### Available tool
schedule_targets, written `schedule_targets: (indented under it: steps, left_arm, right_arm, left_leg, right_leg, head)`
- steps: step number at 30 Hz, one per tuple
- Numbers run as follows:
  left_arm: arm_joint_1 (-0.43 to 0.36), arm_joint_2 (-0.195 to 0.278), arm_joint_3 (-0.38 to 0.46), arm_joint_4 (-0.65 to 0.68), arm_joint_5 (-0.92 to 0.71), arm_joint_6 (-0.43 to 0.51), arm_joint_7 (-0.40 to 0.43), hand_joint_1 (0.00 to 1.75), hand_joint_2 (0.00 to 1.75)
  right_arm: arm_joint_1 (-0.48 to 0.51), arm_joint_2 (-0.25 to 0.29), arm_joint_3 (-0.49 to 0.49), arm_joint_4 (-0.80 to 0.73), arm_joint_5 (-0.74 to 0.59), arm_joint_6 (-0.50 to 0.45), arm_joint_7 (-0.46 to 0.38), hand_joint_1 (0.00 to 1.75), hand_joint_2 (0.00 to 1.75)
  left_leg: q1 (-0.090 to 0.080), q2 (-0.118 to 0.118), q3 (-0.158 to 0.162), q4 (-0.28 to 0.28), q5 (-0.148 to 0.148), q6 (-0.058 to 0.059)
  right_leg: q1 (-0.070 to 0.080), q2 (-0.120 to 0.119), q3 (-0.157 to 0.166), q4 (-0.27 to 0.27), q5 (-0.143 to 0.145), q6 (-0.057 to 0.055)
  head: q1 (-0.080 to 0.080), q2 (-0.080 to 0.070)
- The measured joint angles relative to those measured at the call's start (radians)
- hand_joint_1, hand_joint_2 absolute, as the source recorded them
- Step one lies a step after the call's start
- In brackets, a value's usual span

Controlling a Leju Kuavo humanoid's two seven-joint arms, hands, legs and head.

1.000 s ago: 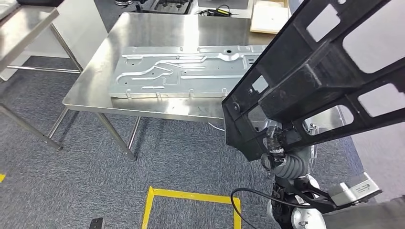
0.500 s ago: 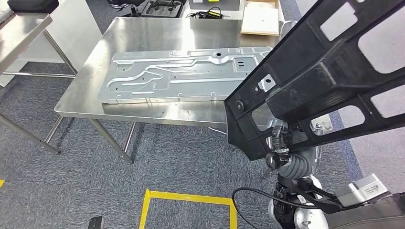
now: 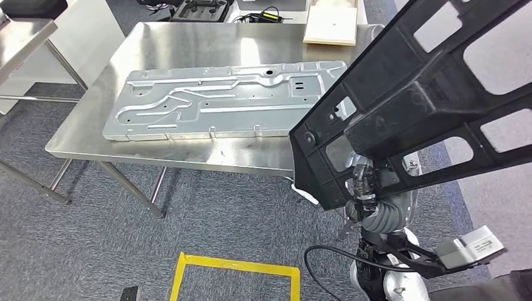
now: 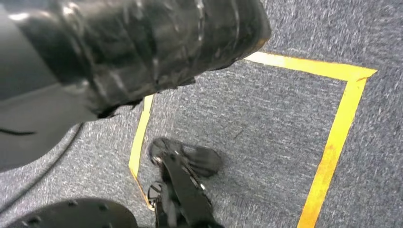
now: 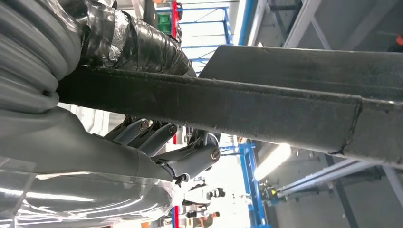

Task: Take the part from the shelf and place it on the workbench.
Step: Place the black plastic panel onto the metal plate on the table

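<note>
Nearest, at about five o'clock in the head view, the right hand grips the lower edge of the black part, a large flat frame with cut-out openings. The part rises tilted from the hand toward one o'clock and covers the right side of the scene. In the right wrist view the fingers curl under a dark bar of the part, with the thumb wrapped over it. The left hand hangs over grey carpet marked with yellow tape; whether its fingers are clenched or loose I cannot tell. Farther out, at eleven o'clock, stands the steel tabletop, carrying a long stamped metal panel. At twelve o'clock, on the tabletop's far edge, lies a pale board.
</note>
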State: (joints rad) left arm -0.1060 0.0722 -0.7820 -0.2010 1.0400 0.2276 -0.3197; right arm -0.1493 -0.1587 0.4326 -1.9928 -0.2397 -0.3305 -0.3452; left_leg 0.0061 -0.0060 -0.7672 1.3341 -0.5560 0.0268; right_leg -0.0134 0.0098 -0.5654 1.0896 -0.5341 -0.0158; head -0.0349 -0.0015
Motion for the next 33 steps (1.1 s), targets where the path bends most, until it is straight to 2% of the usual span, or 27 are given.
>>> schedule_targets:
  steps: [2, 3, 4, 5, 7, 9, 10, 11, 13, 14, 15, 17, 18, 19, 22, 24, 25, 26, 28, 29, 30, 31, 32, 33]
  left_arm:
    - [0.002, 0.002, 0.000, 0.000, 0.000, 0.001, 0.000, 0.00, 0.00]
    - [0.002, 0.004, 0.000, 0.000, 0.000, 0.002, 0.000, 0.00, 0.00]
    - [0.001, 0.007, 0.000, 0.000, 0.000, 0.003, 0.000, 0.00, 0.00]
    - [-0.001, 0.009, 0.000, 0.000, 0.000, 0.005, 0.001, 0.00, 0.00]
    - [-0.005, 0.012, 0.000, 0.000, 0.000, 0.007, 0.001, 0.00, 0.00]
    - [-0.003, 0.011, 0.000, 0.000, 0.001, 0.008, 0.001, 0.00, 0.00]
    - [-0.003, 0.009, 0.000, 0.000, 0.001, 0.008, 0.002, 0.00, 0.00]
    - [-0.002, 0.008, 0.000, 0.000, 0.001, 0.009, 0.002, 0.00, 0.00]
    - [-0.002, 0.004, 0.000, 0.000, 0.001, 0.008, 0.002, 0.00, 0.00]
    - [-0.001, 0.003, 0.000, 0.000, 0.001, 0.008, 0.002, 0.00, 0.00]
    - [-0.001, 0.001, 0.000, 0.000, 0.001, 0.008, 0.002, 0.00, 0.00]
    - [0.000, -0.001, 0.000, 0.000, 0.001, 0.008, 0.003, 0.00, 0.00]
    - [-0.001, -0.002, 0.000, 0.000, 0.001, 0.008, 0.003, 0.00, 0.00]
    - [-0.002, -0.002, 0.000, 0.000, 0.001, 0.008, 0.003, 0.00, 0.00]
    - [-0.003, -0.004, 0.000, 0.000, 0.001, 0.009, 0.003, 0.00, 0.00]
    - [-0.003, -0.005, 0.000, 0.000, 0.001, 0.009, 0.003, 0.00, 0.00]
    - [-0.004, -0.005, 0.000, 0.000, 0.001, 0.009, 0.003, 0.00, 0.00]
    - [-0.004, -0.006, 0.000, 0.000, 0.001, 0.009, 0.003, 0.00, 0.00]
    - [-0.003, -0.006, 0.000, 0.000, 0.001, 0.009, 0.003, 0.00, 0.00]
    - [-0.002, -0.007, 0.000, 0.000, 0.001, 0.009, 0.003, 0.00, 0.00]
    - [0.000, -0.007, 0.000, 0.000, 0.001, 0.009, 0.003, 0.00, 0.00]
    - [0.001, -0.008, 0.000, 0.000, 0.001, 0.009, 0.003, 0.00, 0.00]
    - [0.001, -0.008, 0.000, 0.000, 0.001, 0.009, 0.003, 0.00, 0.00]
    - [0.001, -0.008, 0.000, 0.000, 0.001, 0.009, 0.003, 0.00, 0.00]
  right_arm:
    - [0.000, 0.000, 0.000, 0.000, 0.000, 0.002, 0.000, 1.75, 1.75]
    - [0.000, 0.000, 0.000, 0.000, 0.000, 0.002, -0.001, 1.75, 1.75]
    - [0.001, 0.000, 0.000, 0.000, 0.000, 0.003, -0.001, 1.75, 1.75]
    - [0.001, 0.000, 0.000, 0.001, 0.000, 0.004, -0.001, 1.75, 1.75]
    - [0.002, 0.000, 0.000, 0.001, 0.000, 0.005, -0.002, 1.75, 1.75]
    - [0.001, 0.000, 0.000, 0.001, 0.000, 0.005, -0.001, 1.75, 1.75]
    - [-0.001, 0.000, 0.000, 0.000, 0.000, 0.005, -0.002, 1.75, 1.75]
    - [-0.001, 0.000, 0.000, 0.000, 0.000, 0.005, -0.002, 1.75, 1.75]
    - [0.000, 0.000, 0.000, 0.002, 0.000, 0.005, -0.002, 1.75, 1.75]
    - [0.002, 0.000, 0.000, 0.003, 0.000, 0.005, -0.002, 1.75, 1.75]
    - [0.002, 0.000, 0.000, 0.004, 0.000, 0.005, -0.002, 1.75, 1.75]
    - [0.002, 0.000, 0.000, 0.005, 0.000, 0.005, -0.002, 1.75, 1.75]
    - [0.002, 0.000, 0.000, 0.006, 0.001, 0.005, -0.002, 1.75, 1.75]
    - [0.002, 0.000, 0.000, 0.006, 0.000, 0.006, -0.001, 1.75, 1.75]
    - [0.001, -0.001, 0.000, 0.005, 0.000, 0.006, -0.001, 1.75, 1.75]
    - [0.001, -0.001, 0.000, 0.005, 0.000, 0.006, -0.002, 1.75, 1.75]
    - [-0.001, -0.001, 0.000, 0.005, 0.000, 0.006, -0.002, 1.75, 1.75]
    - [-0.001, -0.001, 0.000, 0.004, 0.000, 0.007, -0.002, 1.75, 1.75]
    - [-0.001, -0.001, 0.000, 0.004, 0.000, 0.007, -0.002, 1.75, 1.75]
    - [-0.001, -0.001, 0.000, 0.004, 0.000, 0.007, -0.002, 1.75, 1.75]
    - [-0.001, -0.001, 0.000, 0.005, 0.000, 0.007, -0.002, 1.75, 1.75]
    - [-0.002, -0.001, 0.000, 0.005, 0.000, 0.007, -0.002, 1.75, 1.75]
    - [-0.002, -0.001, 0.000, 0.005, 0.000, 0.007, -0.002, 1.75, 1.75]
    - [-0.003, -0.001, 0.000, 0.005, 0.001, 0.007, -0.002, 1.75, 1.75]
  left_leg:
    - [-0.032, 0.000, 0.033, -0.121, 0.099, 0.034]
    - [-0.045, 0.002, 0.057, -0.180, 0.134, 0.051]
    - [-0.057, 0.003, 0.078, -0.229, 0.155, 0.065]
    - [-0.064, 0.004, 0.092, -0.257, 0.157, 0.073]
    - [-0.066, 0.005, 0.116, -0.301, 0.152, 0.079]
    - [-0.056, 0.005, 0.149, -0.347, 0.148, 0.074]
    - [-0.050, 0.005, 0.167, -0.365, 0.145, 0.071]
    - [-0.046, 0.004, 0.180, -0.373, 0.140, 0.067]
    - [-0.039, -0.001, 0.199, -0.372, 0.121, 0.059]
    - [-0.035, -0.003, 0.210, -0.368, 0.109, 0.054]
    - [-0.030, -0.006, 0.221, -0.361, 0.095, 0.048]
    - [-0.019, -0.010, 0.243, -0.340, 0.062, 0.034]
    - [-0.016, -0.013, 0.248, -0.325, 0.044, 0.025]
    - [-0.015, -0.015, 0.248, -0.313, 0.029, 0.017]
    - [-0.014, -0.017, 0.244, -0.302, 0.010, 0.004]
    - [-0.011, -0.014, 0.243, -0.286, -0.003, -0.003]
    - [-0.010, -0.011, 0.227, -0.251, -0.020, -0.008]
    - [-0.008, -0.008, 0.197, -0.194, -0.041, -0.013]
    - [-0.004, -0.005, 0.109, -0.056, -0.080, -0.020]
    - [-0.003, -0.004, 0.073, -0.014, -0.078, -0.021]
    - [-0.002, -0.004, 0.053, -0.009, -0.056, -0.020]
    - [-0.002, -0.003, 0.053, -0.042, -0.015, -0.018]
    - [-0.002, -0.003, 0.069, -0.107, 0.038, -0.014]
    - [-0.004, -0.003, 0.091, -0.170, 0.077, -0.011]
  right_leg:
    - [0.004, -0.001, 0.027, -0.007, -0.017, -0.005]
    - [0.004, -0.002, 0.038, -0.014, -0.024, -0.004]
    - [0.002, -0.002, 0.047, -0.023, -0.026, -0.002]
    - [0.000, -0.002, 0.052, -0.035, -0.026, 0.001]
    - [-0.001, -0.004, 0.064, -0.059, -0.024, 0.009]
    - [0.002, -0.007, 0.066, -0.052, -0.032, 0.013]
    - [0.005, -0.007, 0.049, -0.017, -0.045, 0.015]
    - [0.004, -0.006, 0.012, 0.043, -0.061, 0.018]
    - [0.001, -0.005, -0.085, 0.174, -0.084, 0.029]
    - [-0.002, -0.006, -0.122, 0.208, -0.074, 0.035]
    - [-0.006, -0.006, -0.140, 0.203, -0.042, 0.042]
    - [-0.013, -0.006, -0.123, 0.101, 0.056, 0.055]
    - [-0.014, -0.004, -0.105, 0.048, 0.088, 0.059]
    - [-0.013, -0.003, -0.091, 0.014, 0.102, 0.054]
    - [-0.007, 0.000, -0.083, -0.003, 0.085, 0.025]
    - [-0.008, 0.000, -0.075, -0.008, 0.077, 0.012]
    - [-0.010, -0.002, -0.068, -0.010, 0.074, 0.006]
    - [-0.010, -0.004, -0.061, -0.011, 0.069, 0.001]
    - [-0.007, -0.006, -0.051, -0.013, 0.060, -0.004]
    - [-0.006, -0.006, -0.046, -0.013, 0.054, -0.004]
    - [-0.005, -0.006, -0.039, -0.013, 0.049, -0.004]
    - [-0.005, -0.005, -0.029, -0.013, 0.042, -0.003]
    - [-0.005, -0.005, -0.019, -0.013, 0.035, -0.001]
    - [-0.005, -0.005, -0.010, -0.015, 0.029, 0.002]
  head:
    - [0.000, 0.000]
    - [0.001, 0.000]
    - [0.001, 0.000]
    - [0.002, 0.000]
    - [-0.001, 0.000]
    - [-0.001, 0.000]
    - [0.000, 0.000]
    - [0.000, 0.000]
    - [0.000, 0.000]
    - [0.001, 0.000]
    - [0.000, 0.000]
    - [0.001, 0.000]
    - [0.003, 0.000]
    - [0.006, 0.000]
    - [0.004, 0.000]
    - [0.001, 0.000]
    - [-0.001, 0.000]
    - [-0.002, 0.000]
    - [-0.003, 0.000]
    - [-0.003, 0.000]
    - [-0.003, 0.000]
    - [-0.003, 0.000]
    - [-0.003, 0.000]
    - [-0.003, 0.000]
